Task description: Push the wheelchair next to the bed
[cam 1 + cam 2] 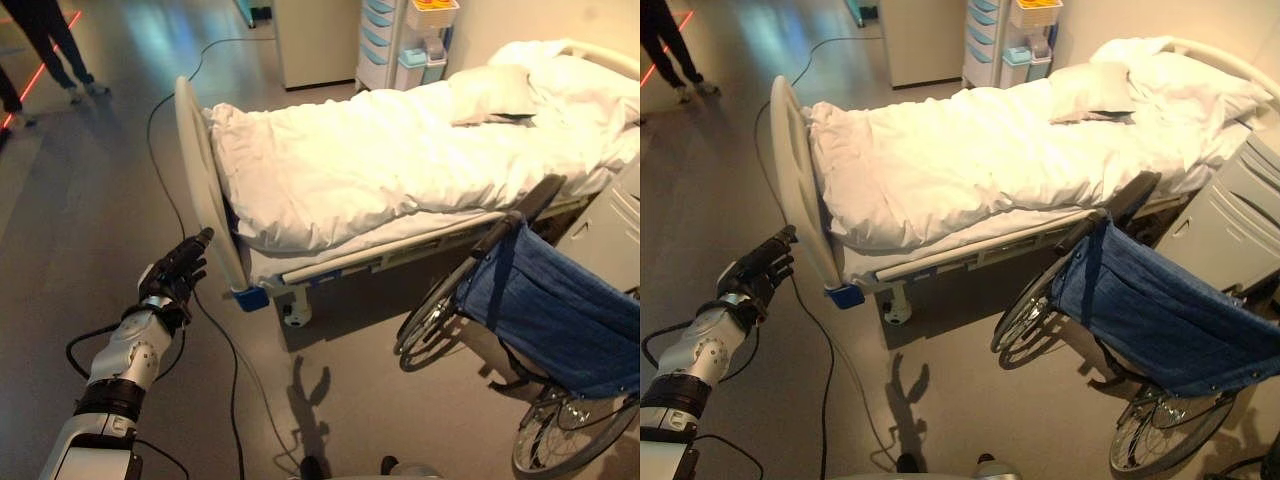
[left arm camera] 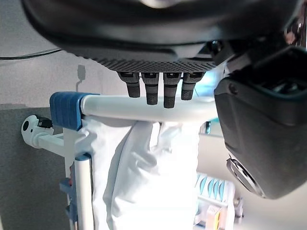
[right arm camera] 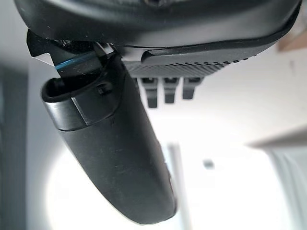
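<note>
The wheelchair (image 1: 545, 320), with a blue fabric back and dark push handles, stands at the right, alongside the near side of the bed (image 1: 400, 150), its wheel close to the bed frame. White bedding and pillows cover the bed. My left hand (image 1: 178, 270) is raised at the left, open and holding nothing, just short of the pale footboard (image 1: 205, 180). In the left wrist view its fingers (image 2: 153, 88) point straight at the footboard's rim (image 2: 144, 106). My right hand (image 3: 115, 158) is open with nothing in it, against a bright white blur.
A grey bedside cabinet (image 1: 620, 230) stands right behind the wheelchair. A cart with blue drawers (image 1: 385, 35) is beyond the bed by the wall. A person's legs (image 1: 50, 40) show at the far left. Open floor lies left of the footboard.
</note>
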Robot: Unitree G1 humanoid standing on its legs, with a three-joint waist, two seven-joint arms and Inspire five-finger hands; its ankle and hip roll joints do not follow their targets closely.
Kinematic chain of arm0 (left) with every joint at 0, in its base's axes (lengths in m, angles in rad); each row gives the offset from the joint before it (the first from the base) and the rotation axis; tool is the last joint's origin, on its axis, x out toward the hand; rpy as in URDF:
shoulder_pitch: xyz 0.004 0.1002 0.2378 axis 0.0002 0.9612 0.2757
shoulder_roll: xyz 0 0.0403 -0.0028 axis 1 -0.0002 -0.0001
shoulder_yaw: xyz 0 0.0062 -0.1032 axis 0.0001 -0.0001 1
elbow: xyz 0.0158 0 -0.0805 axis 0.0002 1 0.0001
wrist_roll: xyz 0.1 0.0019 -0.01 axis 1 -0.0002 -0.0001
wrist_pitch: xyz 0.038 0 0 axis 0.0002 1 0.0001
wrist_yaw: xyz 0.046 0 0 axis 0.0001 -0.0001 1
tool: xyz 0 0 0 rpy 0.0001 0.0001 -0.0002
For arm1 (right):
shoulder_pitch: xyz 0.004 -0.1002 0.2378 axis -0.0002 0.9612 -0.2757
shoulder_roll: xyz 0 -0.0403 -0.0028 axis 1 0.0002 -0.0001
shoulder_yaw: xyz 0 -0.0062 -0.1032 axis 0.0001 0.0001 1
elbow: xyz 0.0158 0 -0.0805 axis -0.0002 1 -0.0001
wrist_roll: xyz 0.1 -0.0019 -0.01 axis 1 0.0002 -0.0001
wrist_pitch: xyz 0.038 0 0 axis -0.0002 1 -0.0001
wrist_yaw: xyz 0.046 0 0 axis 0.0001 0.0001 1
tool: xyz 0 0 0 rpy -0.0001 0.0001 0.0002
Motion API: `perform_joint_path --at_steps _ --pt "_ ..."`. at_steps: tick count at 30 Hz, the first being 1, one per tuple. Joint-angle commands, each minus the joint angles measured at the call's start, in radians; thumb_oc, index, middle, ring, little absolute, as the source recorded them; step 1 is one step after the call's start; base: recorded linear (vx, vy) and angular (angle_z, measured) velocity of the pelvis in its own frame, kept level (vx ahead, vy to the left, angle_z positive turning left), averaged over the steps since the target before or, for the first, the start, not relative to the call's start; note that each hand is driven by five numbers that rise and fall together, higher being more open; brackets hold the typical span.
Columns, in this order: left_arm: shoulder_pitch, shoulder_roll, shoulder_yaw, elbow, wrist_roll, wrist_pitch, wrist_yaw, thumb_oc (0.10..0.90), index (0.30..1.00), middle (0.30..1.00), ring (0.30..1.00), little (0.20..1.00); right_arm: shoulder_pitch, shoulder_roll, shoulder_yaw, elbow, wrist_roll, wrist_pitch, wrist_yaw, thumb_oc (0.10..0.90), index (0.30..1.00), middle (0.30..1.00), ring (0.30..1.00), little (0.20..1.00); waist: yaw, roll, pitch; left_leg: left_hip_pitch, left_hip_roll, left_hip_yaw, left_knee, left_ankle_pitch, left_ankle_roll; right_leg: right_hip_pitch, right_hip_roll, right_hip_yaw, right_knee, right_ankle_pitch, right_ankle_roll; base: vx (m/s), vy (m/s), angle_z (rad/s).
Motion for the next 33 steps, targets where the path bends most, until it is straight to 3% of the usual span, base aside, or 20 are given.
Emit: perform_joint_path --at_steps 1,3,9,14,15,18,21,23,24,26,30,31,33 --pt "-0.078 0.053 -0.001 -0.006 -0.014 -0.119 -0.021 0.8 0.9 0.9 0.9 0.9 0.018 -0.166 -0.011 -0.017 0.006 -0.182 -0.012 0.8 0.9 0.9 0.9 0.9 0.015 -0.018 -0.128 0.076 -0.01 0.03 0.014 -0.147 -0.049 -0.103 0.028 -0.007 0.006 0.103 0.042 0.01 -0.008 -0.22" --pt "-0.084 0.048 -0.007 0.0 -0.01 -0.124 -0.007 0.8 0.9 0.9 0.9 0.9 0.055 -0.175 -0.021 0.002 0.002 -0.137 0.015 0.8 0.9 0.9 0.9 0.9 -0.001 -0.019 -0.126 0.077 -0.011 0.04 0.015 -0.144 -0.048 -0.11 0.029 0.003 0.007 0.108 0.041 0.0 -0.005 -0.2" --pt "-0.058 0.021 -0.019 -0.022 0.004 -0.152 0.018 0.8 0.9 0.9 0.9 0.9 0.212 -0.202 -0.137 0.004 -0.105 -0.115 -0.017 0.8 0.9 0.9 0.9 0.9 -0.043 -0.026 -0.117 0.073 -0.016 0.064 0.029 -0.146 -0.038 -0.134 0.035 0.052 0.012 0.124 0.042 -0.01 0.006 -0.29" --pt "-0.05 -0.005 -0.023 -0.044 0.012 -0.161 0.047 0.8 0.9 0.9 0.9 0.9 0.34 -0.23 -0.241 -0.097 -0.323 -0.048 -0.118 0.8 0.9 0.9 0.9 0.9 -0.083 -0.027 -0.103 0.073 -0.021 0.083 0.038 -0.149 -0.031 -0.167 0.036 0.095 0.019 0.148 0.053 0.0 0.036 -0.31" --pt "-0.051 -0.01 -0.024 -0.042 0.012 -0.168 0.05 0.8 0.9 0.9 0.9 0.9 0.363 -0.238 -0.257 -0.107 -0.362 -0.042 -0.141 0.8 0.9 0.9 0.9 0.9 -0.09 -0.021 -0.104 0.082 -0.024 0.066 0.033 -0.168 -0.028 -0.168 0.036 0.107 0.016 0.138 0.064 0.06 0.091 -0.47" --pt "-0.048 -0.026 -0.028 -0.037 0.015 -0.181 0.049 0.8 0.9 0.9 0.9 0.9 0.421 -0.242 -0.306 -0.129 -0.423 -0.054 -0.199 0.8 0.9 0.9 0.9 0.9 -0.111 -0.026 -0.096 0.076 -0.023 0.097 0.039 -0.153 -0.028 -0.19 0.037 0.114 0.025 0.161 0.064 -0.01 0.036 -0.51" --pt "-0.047 -0.043 -0.041 -0.033 0.019 -0.191 0.044 0.8 0.9 0.9 0.9 0.9 0.485 -0.213 -0.371 -0.12 -0.378 -0.118 -0.271 0.8 0.9 0.9 0.9 0.9 -0.12 -0.016 -0.098 0.084 -0.026 0.086 0.037 -0.178 -0.022 -0.198 0.037 0.127 0.026 0.153 0.08 0.02 0.049 -0.3" --pt "-0.058 -0.055 -0.058 -0.016 0.017 -0.199 0.037 0.8 0.9 0.9 0.9 0.9 0.496 -0.17 -0.401 -0.052 -0.252 -0.203 -0.301 0.8 0.9 0.9 0.9 0.9 -0.122 -0.013 -0.098 0.081 -0.026 0.089 0.041 -0.182 -0.022 -0.208 0.036 0.131 0.029 0.158 0.082 -0.01 0.016 -0.25" --pt "-0.062 -0.055 -0.062 -0.013 0.016 -0.2 0.036 0.8 0.9 0.9 0.9 0.9 0.497 -0.166 -0.404 -0.037 -0.229 -0.22 -0.299 0.8 0.9 0.9 0.9 0.9 -0.12 -0.014 -0.099 0.08 -0.026 0.09 0.042 -0.183 -0.022 -0.21 0.036 0.131 0.03 0.158 0.082 0.0 0.006 -0.22" --pt "-0.095 -0.059 -0.087 0.009 0.008 -0.191 0.031 0.8 0.9 0.9 0.9 0.9 0.48 -0.115 -0.415 0.104 -0.054 -0.272 -0.207 0.8 0.9 0.9 0.9 0.9 -0.115 -0.01 -0.1 0.079 -0.026 0.09 0.044 -0.186 -0.024 -0.216 0.032 0.126 0.031 0.163 0.085 0.01 -0.009 -0.29" --pt "-0.135 -0.075 -0.115 0.036 -0.001 -0.191 0.028 0.8 0.9 0.9 0.9 0.9 0.439 -0.031 -0.374 0.264 0.116 -0.219 -0.066 0.8 0.9 0.9 0.9 0.9 -0.1 -0.007 -0.098 0.075 -0.024 0.085 0.048 -0.187 -0.022 -0.223 0.028 0.118 0.032 0.171 0.085 0.02 -0.015 -0.13" --pt "-0.147 -0.098 -0.122 0.034 0.007 -0.188 0.038 0.8 0.9 0.9 0.9 0.9 0.413 0.044 -0.319 0.291 0.144 -0.169 -0.033 0.8 0.9 0.9 0.9 0.9 -0.085 0.001 -0.095 0.073 -0.024 0.081 0.049 -0.187 -0.019 -0.225 0.026 0.114 0.033 0.172 0.083 0.01 -0.017 -0.04" --pt "-0.146 -0.109 -0.116 0.031 0.02 -0.185 0.047 0.8 0.9 0.9 0.9 0.9 0.387 0.121 -0.271 0.306 0.149 -0.135 0.018 0.8 0.9 0.9 0.9 0.9 -0.086 -0.001 -0.094 0.07 -0.024 0.075 0.051 -0.187 -0.017 -0.227 0.024 0.11 0.035 0.172 0.081 0.0 0.0 0.0"
